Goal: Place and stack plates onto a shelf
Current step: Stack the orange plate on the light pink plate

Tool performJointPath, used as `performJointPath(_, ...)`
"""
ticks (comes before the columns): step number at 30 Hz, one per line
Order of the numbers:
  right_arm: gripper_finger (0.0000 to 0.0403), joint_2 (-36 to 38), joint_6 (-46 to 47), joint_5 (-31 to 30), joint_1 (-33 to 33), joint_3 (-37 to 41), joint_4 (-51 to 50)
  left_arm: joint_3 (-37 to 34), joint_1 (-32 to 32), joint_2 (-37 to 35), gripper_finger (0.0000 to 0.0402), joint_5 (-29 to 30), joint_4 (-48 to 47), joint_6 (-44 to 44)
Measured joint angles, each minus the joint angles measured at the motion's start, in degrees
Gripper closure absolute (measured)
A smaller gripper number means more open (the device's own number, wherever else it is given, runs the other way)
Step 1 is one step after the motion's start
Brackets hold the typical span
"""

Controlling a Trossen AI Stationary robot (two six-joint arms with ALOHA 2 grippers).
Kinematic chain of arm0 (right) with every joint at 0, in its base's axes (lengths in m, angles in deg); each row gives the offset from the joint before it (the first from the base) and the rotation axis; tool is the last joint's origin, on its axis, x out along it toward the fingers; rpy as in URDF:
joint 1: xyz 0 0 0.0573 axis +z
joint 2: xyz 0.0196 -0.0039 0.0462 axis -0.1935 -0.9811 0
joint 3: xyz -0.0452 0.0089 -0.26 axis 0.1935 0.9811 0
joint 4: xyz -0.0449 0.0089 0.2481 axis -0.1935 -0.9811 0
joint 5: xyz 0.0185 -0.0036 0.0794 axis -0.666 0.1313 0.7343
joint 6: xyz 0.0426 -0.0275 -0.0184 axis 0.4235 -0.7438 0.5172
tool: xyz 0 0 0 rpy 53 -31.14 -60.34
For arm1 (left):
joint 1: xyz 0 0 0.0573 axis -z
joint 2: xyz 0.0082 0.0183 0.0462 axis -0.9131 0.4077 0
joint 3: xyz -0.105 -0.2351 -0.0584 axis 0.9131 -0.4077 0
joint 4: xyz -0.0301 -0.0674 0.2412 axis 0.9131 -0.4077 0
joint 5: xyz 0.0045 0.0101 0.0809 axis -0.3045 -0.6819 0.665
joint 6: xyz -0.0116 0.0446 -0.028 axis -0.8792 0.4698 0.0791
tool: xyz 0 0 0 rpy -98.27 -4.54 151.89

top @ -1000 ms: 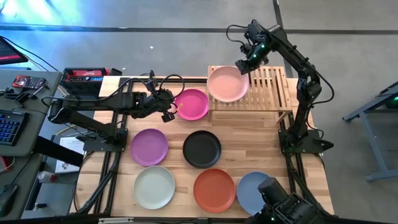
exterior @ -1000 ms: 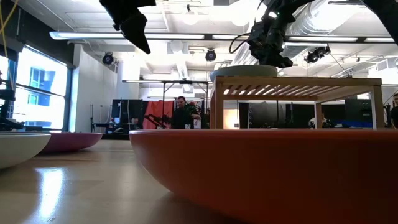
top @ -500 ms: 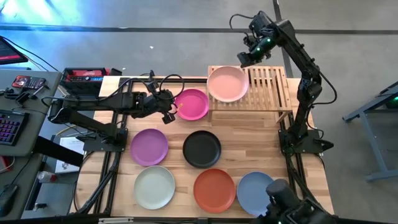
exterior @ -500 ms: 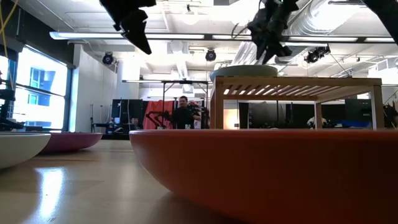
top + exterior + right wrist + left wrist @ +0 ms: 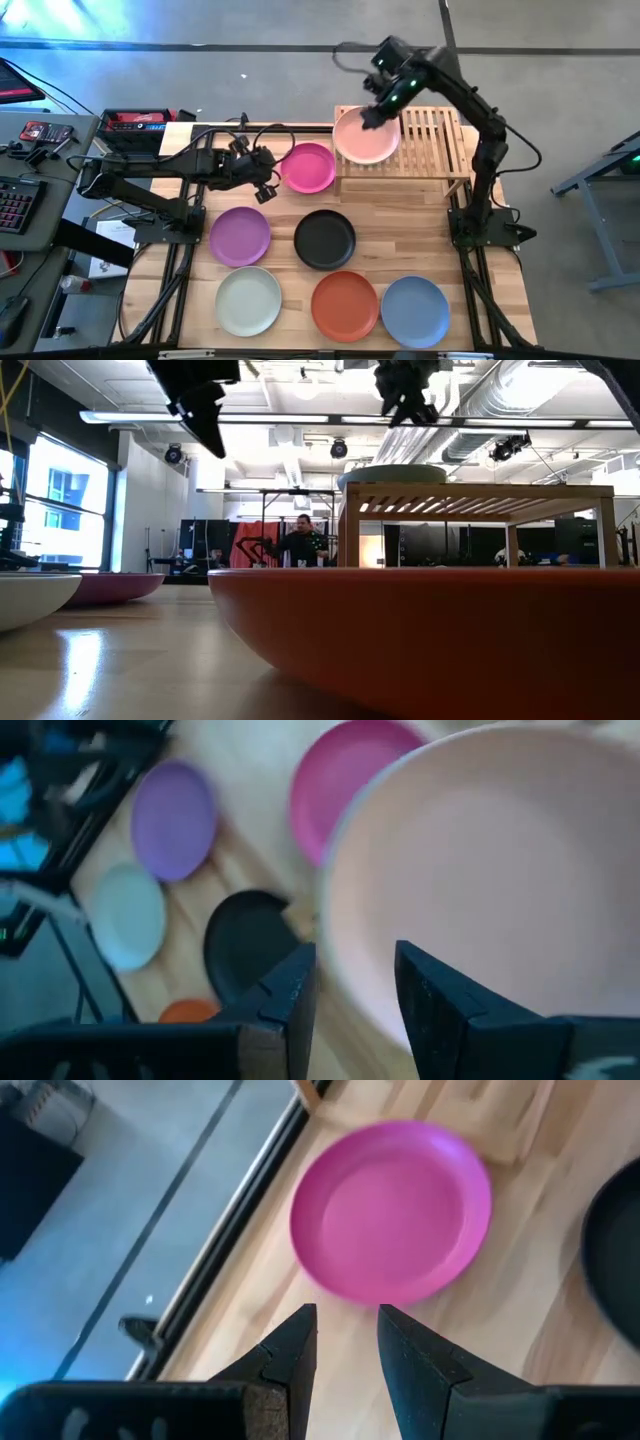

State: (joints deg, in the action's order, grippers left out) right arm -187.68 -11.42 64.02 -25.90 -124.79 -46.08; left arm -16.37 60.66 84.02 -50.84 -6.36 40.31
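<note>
The pale pink plate [image 5: 366,137] lies on the left end of the bamboo shelf [image 5: 432,140] and fills about the right half of the right wrist view [image 5: 490,870]. My right gripper [image 5: 371,108] hovers above the plate's far part, open and empty; in the low view [image 5: 405,400] it is well clear of it. The magenta plate [image 5: 308,167] lies on the table left of the shelf. My left gripper [image 5: 270,186] is open and empty in the air just left of it, fingers pointing at its near rim [image 5: 385,1295]. No sage green plate shows.
The purple plate [image 5: 240,236] and the black plate [image 5: 325,240] lie in the middle row. The off-white plate [image 5: 248,301], the orange-red plate [image 5: 345,305] and the blue plate [image 5: 415,311] lie along the near edge. The shelf's right half is bare slats.
My right gripper has risen from the pink plate's far right rim and swung toward the table's left, over the plate, which stays on the shelf. My left gripper has drawn back a little toward the table's left. A dark shape over the blue plate has gone.
</note>
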Motion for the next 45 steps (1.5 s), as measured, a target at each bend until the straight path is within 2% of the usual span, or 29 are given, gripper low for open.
performJointPath(4, 0.0289, 0.00, 2.45, -1.75, 7.31, 0.00, 0.02, 0.00, 0.00, 0.00, 0.0302, -0.01, -4.20, -2.90)
performJointPath(10, 0.0289, 0.00, 9.70, -7.87, 18.56, 0.00, 0.00, 0.00, 0.00, 0.00, 0.0302, -2.87, -7.77, -3.63)
performJointPath(20, 0.0289, 0.00, 26.04, -17.38, 36.78, 0.00, 0.00, 0.00, 0.00, 0.00, 0.0302, -8.69, -8.90, -3.63)
performJointPath(27, 0.0289, 0.05, 41.28, -24.62, 48.43, 0.39, 0.16, 0.00, 0.00, 0.00, 0.0302, -9.03, -8.86, -3.63)
performJointPath(30, 0.0289, 0.11, 46.81, -26.89, 52.60, 2.99, 0.06, 0.00, 0.00, 0.00, 0.0302, -9.03, -8.81, -3.66)
performJointPath(36, 0.0289, 0.04, 55.91, -27.63, 58.85, 12.72, 2.17, 0.00, 0.00, 0.00, 0.0302, -10.57, -8.81, -3.63)
performJointPath(45, 0.0289, 0.01, 63.53, -26.60, 63.50, 29.27, 13.43, 0.00, 0.00, 0.00, 0.0302, -10.62, -8.81, -3.63)
